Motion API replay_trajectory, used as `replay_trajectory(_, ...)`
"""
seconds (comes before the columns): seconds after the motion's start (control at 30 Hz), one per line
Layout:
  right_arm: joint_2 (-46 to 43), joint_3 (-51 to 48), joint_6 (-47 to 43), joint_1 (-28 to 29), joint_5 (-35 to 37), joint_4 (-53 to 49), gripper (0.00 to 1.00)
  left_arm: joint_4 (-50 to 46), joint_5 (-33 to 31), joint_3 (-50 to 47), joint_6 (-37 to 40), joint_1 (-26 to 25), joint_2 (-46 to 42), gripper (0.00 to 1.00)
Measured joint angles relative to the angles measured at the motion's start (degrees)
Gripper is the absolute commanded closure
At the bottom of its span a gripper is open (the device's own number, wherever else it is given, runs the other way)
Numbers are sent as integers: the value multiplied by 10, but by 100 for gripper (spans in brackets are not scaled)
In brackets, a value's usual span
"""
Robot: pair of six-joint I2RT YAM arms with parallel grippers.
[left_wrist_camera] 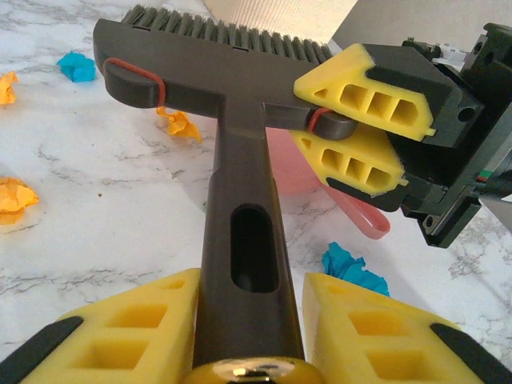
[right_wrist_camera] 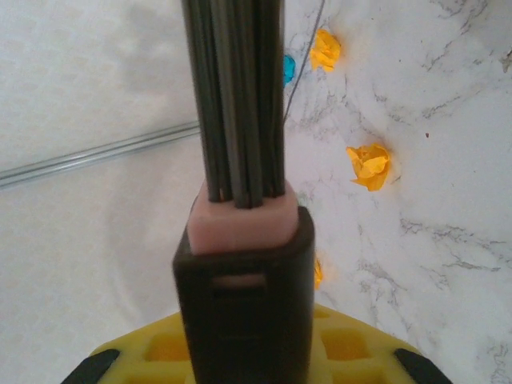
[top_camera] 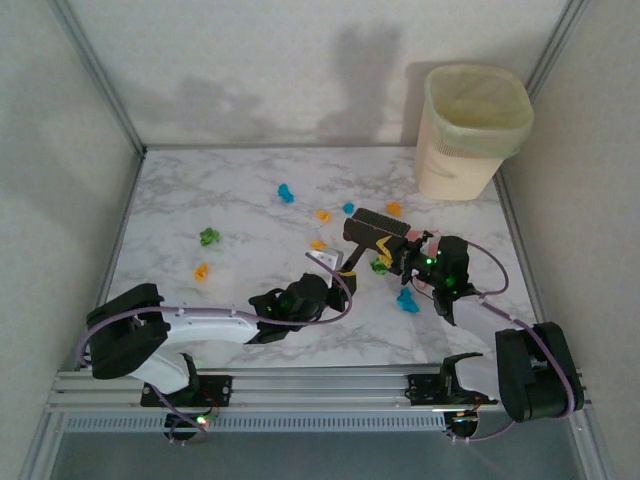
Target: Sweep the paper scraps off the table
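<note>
We found the paper scraps (top_camera: 209, 237) scattered across the worktop (top_camera: 180, 200), none gathered, so by our reckoning sweeping was all to do. The right gripper (left_wrist_camera: 308, 116) was clenched on the brush (left_wrist_camera: 240, 72) head; the left gripper (left_wrist_camera: 250, 278) gripped its handle

Paper scraps (top_camera: 208, 237), perhaps bin (top_camera: 470, 130), on table (top_camera: 250, 205)

The dustpan (left_wrist_camera: 292, 168) is largely hidden behind the brush (left_wrist_camera: 240, 160), the handle end of which is cut off by the lower edge of the left wrist view, and an orange paper scrap (right_wrist_camera: 318, 272) is half concealed behind the brush in the right wrist view.
</note>
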Motion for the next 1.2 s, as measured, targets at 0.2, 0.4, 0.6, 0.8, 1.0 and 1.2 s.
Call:
replay_trajectory(0.2, 0, 2, -13, 0, 0, -16, 100, -10, -2, 2, -5, 0, 0, 100)
replay_trajectory(0.4, -38, 28, -71, 0, 8, -108, 36, -54, -18, 28, -21, -1, 0, 100)
replay_trajectory(0.6, -111, 53, -142, 1, 22, -212, 1, -108, -59, 46, -53, 12, -16, 100)
replay_trajectory(0.8, -131, 96, -210, 2, 41, -292, 1, -188, -88, 52, -96, 29, -80, 100)
replay_trajectory(1.0, -159, 164, -303, 24, 157, -475, 4, -275, -111, 62, -165, 107, -174, 100)
replay_trajectory(1.2, -111, 283, -386, 32, 254, -639, 8, -309, -123, 15, -211, 165, -277, 100)
